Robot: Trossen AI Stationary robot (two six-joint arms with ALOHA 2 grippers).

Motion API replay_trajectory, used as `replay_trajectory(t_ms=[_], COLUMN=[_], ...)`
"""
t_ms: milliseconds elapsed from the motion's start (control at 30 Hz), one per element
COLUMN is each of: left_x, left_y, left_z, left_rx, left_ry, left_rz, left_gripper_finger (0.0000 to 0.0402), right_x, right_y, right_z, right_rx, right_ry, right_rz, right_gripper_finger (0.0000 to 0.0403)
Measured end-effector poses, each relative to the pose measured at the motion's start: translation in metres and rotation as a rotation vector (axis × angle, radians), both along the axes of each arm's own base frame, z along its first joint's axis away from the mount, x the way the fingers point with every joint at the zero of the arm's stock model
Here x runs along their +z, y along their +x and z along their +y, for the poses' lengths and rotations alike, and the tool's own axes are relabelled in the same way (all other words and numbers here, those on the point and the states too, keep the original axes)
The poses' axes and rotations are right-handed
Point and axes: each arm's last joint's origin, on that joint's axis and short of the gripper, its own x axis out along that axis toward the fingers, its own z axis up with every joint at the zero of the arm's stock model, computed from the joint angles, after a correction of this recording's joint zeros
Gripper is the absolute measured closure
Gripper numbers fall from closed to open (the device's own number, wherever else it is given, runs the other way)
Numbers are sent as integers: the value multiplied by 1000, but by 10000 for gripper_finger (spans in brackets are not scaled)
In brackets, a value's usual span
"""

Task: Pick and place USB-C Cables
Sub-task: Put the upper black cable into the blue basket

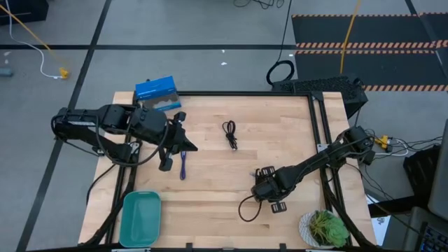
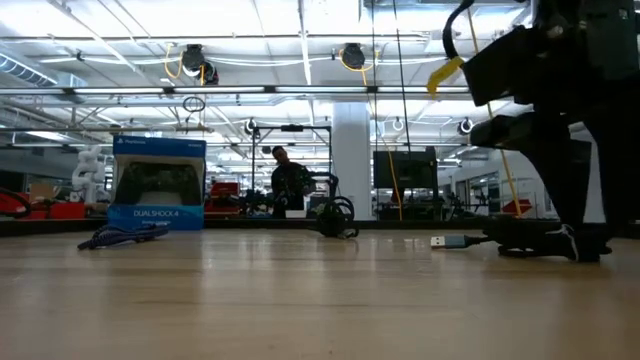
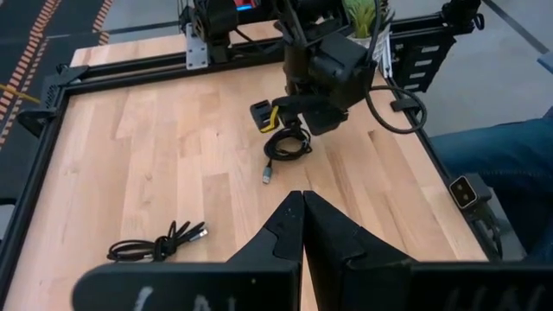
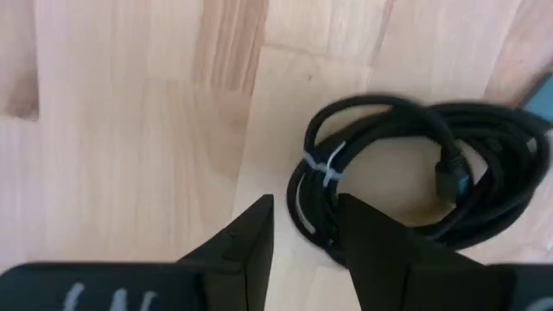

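Three bundled USB-C cables lie on the wooden table. The blue-purple cable [image 1: 183, 165] [image 2: 120, 237] rests flat just beside my left gripper [image 1: 190, 147] [image 3: 302, 197], which is shut, empty and hovering above the table. One black cable [image 1: 229, 134] [image 3: 160, 248] lies at mid-table. The other black cable [image 3: 285, 143] [image 4: 389, 173], a coil bound with a white tie, lies under my right gripper [image 1: 264, 187] [image 4: 302, 207]. That gripper is open and low over the table, its fingers standing on either side of the coil's rim. My right gripper points down at the black coil's rim next to the white tie [image 4: 321, 166], with strands of the rim lying between its open fingers [image 4: 255, 233]. The coil lies flat on the table. Whether a finger touches it, I cannot tell.
A teal tray [image 1: 140, 217] sits at the near left corner, a blue box [image 1: 155, 91] at the far left edge, and a potted plant [image 1: 325, 227] at the near right corner. A black frame rail [image 1: 322, 126] borders the table. A thick black ring of cord [image 1: 280, 72] lies on the floor beyond.
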Motion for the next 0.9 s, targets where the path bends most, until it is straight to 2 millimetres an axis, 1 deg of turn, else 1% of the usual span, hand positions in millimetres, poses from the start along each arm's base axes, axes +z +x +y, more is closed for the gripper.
replay_trajectory(t_ms=[100,333,467,533,633,733,900], left_x=[0,-1,-1,-1,-1,-1,-2], left_y=[0,2,2,2,2,2,4], left_z=[0,0,0,0,0,0,-1], left_rx=[0,0,0,0,1,1,1], left_ry=[0,0,0,0,-2,-2,-1], left_rz=[-1,3,3,3,3,3,9], left_gripper_finger=[394,394,394,394,394,394,394], right_x=[0,-7,-15,-20,-25,-27,-27], right_y=[0,-3,-7,-9,-12,-14,-13], right_z=[1,1,-1,-2,-3,-5,-5], right_rx=[10,19,33,43,46,61,89], right_ry=[-16,-24,-26,-26,-22,-28,-35], right_rz=[-3,-22,-22,-22,-32,-33,-42], right_gripper_finger=[264,208,198,205,229,265,337])
